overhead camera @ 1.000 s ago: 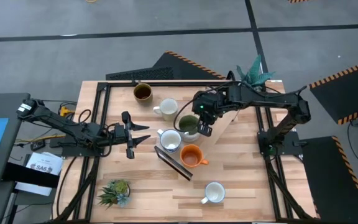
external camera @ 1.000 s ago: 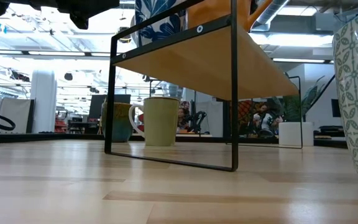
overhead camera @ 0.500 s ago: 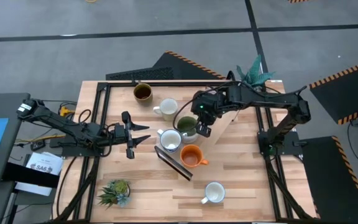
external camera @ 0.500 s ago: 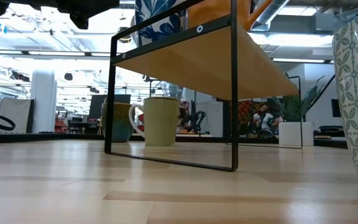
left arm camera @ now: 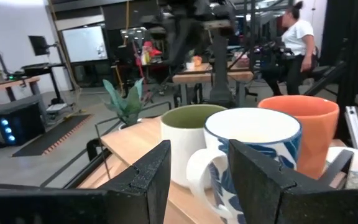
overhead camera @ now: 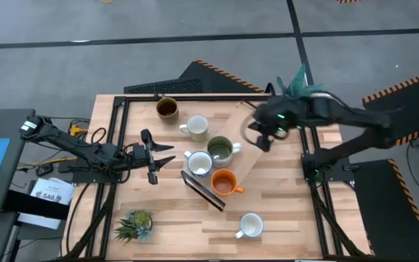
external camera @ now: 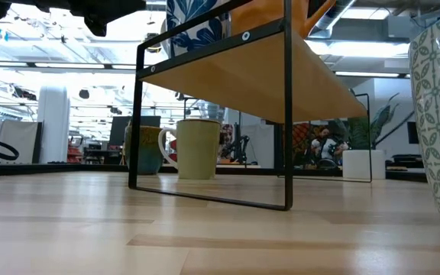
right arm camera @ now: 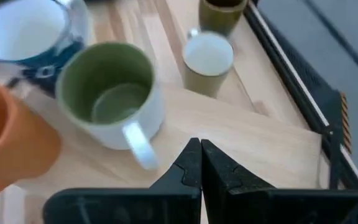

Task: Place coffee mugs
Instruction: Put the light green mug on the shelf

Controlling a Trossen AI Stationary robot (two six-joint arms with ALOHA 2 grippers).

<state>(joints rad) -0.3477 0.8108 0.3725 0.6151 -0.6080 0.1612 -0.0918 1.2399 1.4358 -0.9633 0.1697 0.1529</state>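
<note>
From above, the right pincer [overhead camera: 262, 138] hovers empty just right of the olive green mug [overhead camera: 220, 150] on the raised shelf [overhead camera: 247, 161]; the open left pincer [overhead camera: 160, 156] waits over the bench [overhead camera: 289, 218]. Right wrist view: fingers [right arm camera: 191, 167] pressed closed, mug handle nearest.

right arm [overhead camera: 318, 113] motion-blurred in high view, orange mug [right arm camera: 8, 149] cut by right wrist view's edge

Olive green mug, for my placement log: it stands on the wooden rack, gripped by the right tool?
Not gripped: the right wrist view shows the right tool shut and empty, clear of the olive green mug, which stands on the wooden rack.
</note>
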